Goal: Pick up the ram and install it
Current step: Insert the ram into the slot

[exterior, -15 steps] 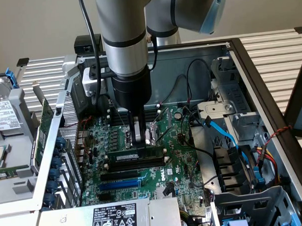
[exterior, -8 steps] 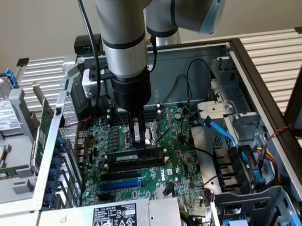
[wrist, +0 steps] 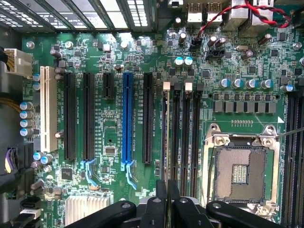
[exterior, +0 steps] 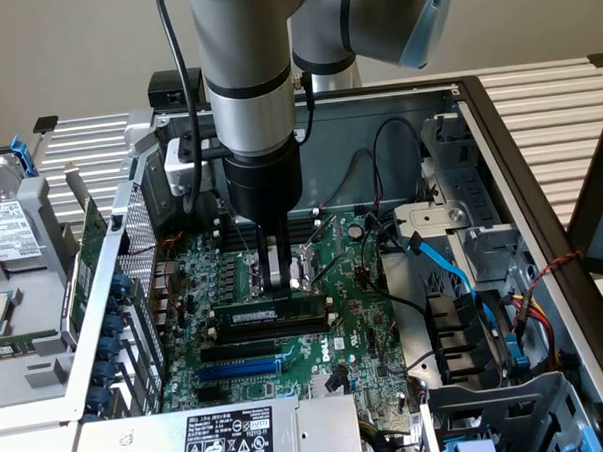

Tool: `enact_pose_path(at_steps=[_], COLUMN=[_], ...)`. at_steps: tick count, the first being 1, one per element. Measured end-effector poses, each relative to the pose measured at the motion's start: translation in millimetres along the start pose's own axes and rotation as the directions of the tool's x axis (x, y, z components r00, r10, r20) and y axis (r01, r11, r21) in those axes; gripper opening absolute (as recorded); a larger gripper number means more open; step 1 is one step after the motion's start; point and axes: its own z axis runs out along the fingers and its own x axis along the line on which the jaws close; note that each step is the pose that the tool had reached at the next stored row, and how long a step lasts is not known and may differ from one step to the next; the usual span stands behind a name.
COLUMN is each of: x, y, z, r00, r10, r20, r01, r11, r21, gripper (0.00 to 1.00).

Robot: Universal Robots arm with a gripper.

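Down over the motherboard (wrist: 114, 142), one hand (exterior: 286, 282) pinches shut on one thin green ram (exterior: 270, 314), standing edge-up in one of four long black slots (wrist: 187, 142).

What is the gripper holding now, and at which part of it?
The ram, pinched by the gripper at its upper long edge, near the middle.

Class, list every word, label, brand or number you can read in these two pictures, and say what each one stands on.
"DELL", apparently: white logo on the motherboard.
Power supply label: print too small to read.
Hard drive label: too small to read.
White sticker on the ram: unreadable.
White lettering beside the blue slot: too blurred to read.
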Motion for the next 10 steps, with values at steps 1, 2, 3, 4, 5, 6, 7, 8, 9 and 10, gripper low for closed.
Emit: enact_pose_path(at_steps=[1,2,3,4,5,6,7,8,9,10], x=[0.0,0.1,0.1,0.1,0.1,0.1,0.1,0.1,0.1,0.1], y=[0.0,0.0,0.0,0.0,-0.1,-0.1,-0.1,0.1,0.0,0.0], z=[0.1,0.1,0.2,0.4,0.6,0.9,1.1,1.1,1.2,1.2], r00=[1.0,1.0,1.0,1.0,1.0,1.0,1.0,1.0,1.0,1.0], r10=[0.0,0.0,0.0,0.001,0.001,0.001,0.001,0.002,0.002,0.002], r20=[-0.0004,-0.0006,-0.0011,-0.0015,-0.0018,-0.0024,-0.003,-0.0036,-0.004,-0.0043], r01=[0.0,0.0,0.0,-0.001,-0.001,-0.001,-0.001,-0.002,-0.002,-0.002], r11=[1.0,1.0,1.0,1.0,1.0,1.0,1.0,1.0,1.0,1.0], r21=[0.0001,0.0001,0.0001,0.0003,0.0005,0.0004,0.0004,0.0002,0.0002,0.0002], gripper=[0.13,0.13,0.13,0.13,0.13,0.13,0.13,0.13,0.13,0.13])
